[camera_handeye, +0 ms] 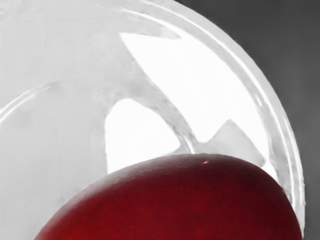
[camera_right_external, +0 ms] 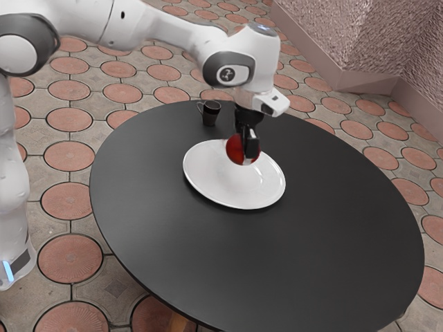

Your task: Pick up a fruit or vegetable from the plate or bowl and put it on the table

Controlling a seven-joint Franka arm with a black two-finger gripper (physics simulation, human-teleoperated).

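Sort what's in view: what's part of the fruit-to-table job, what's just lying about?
Job:
- round red fruit, at the hand
- shallow white round plate, under the fruit
- round black table, where the fruit should go

Not job:
- small dark mug with a handle, beyond the plate
- round reddish floor tiles, just background
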